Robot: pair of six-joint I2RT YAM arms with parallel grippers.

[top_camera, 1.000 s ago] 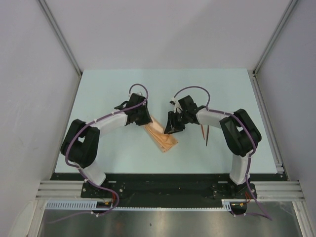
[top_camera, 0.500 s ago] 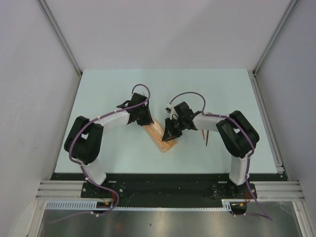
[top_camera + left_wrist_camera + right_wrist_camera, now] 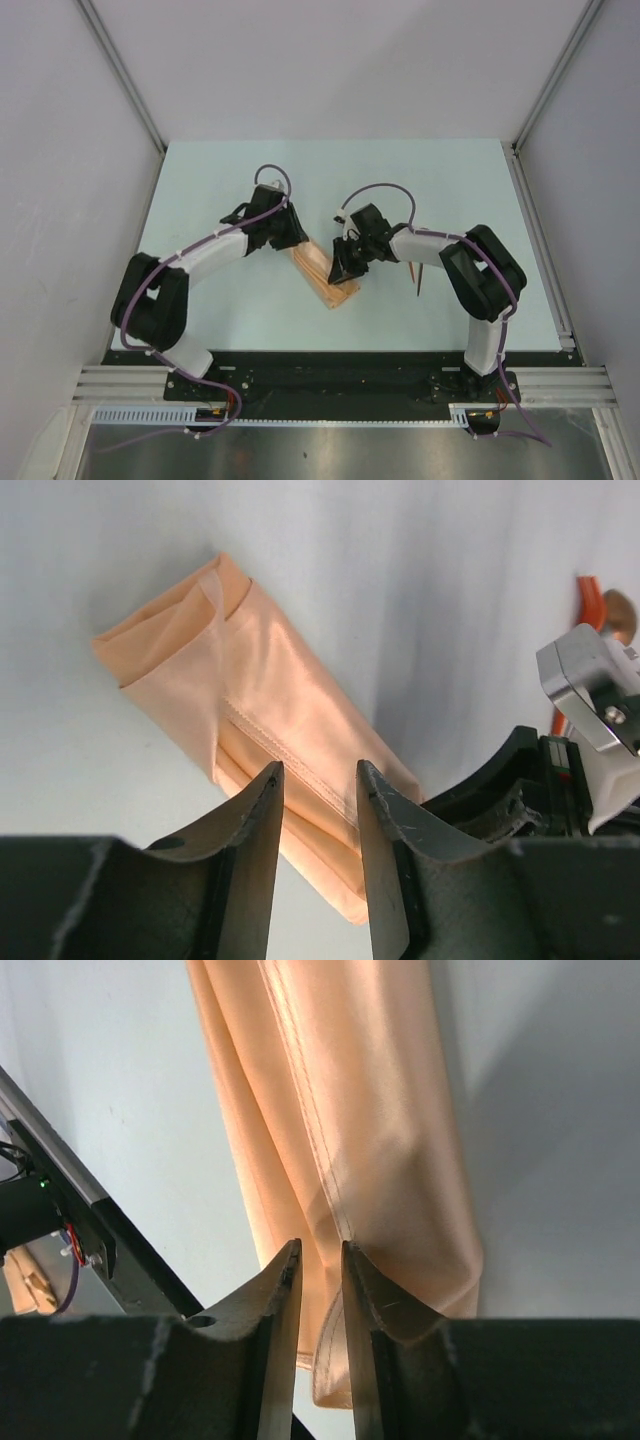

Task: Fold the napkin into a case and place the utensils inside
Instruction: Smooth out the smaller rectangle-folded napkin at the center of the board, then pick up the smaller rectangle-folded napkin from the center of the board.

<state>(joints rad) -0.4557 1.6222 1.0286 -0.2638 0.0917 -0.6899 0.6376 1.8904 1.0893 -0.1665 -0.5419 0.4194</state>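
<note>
The napkin is folded into a narrow peach-orange case (image 3: pixel 325 277) lying diagonally at the table's middle. It also shows in the left wrist view (image 3: pixel 250 700) and the right wrist view (image 3: pixel 350 1110). My left gripper (image 3: pixel 291 238) is open at the case's far end, its jaws (image 3: pixel 318 780) apart well above the cloth. My right gripper (image 3: pixel 346 267) is at the case's right edge. Its jaws (image 3: pixel 320 1260) are only narrowly apart, with a hemmed fold of cloth in the gap. The reddish-brown utensils (image 3: pixel 415 273) lie under the right arm, partly hidden by it. An orange piece of them (image 3: pixel 592 595) shows in the left wrist view.
White walls stand close around the pale table (image 3: pixel 230 180). A black rail (image 3: pixel 330 355) runs along its near edge and shows in the right wrist view (image 3: pixel 90 1230). The two grippers are close together over the case.
The right gripper shifted a little along the case's edge, then stayed there. The left arm's elbow swung out to the left while its gripper stayed at the case's far end.
</note>
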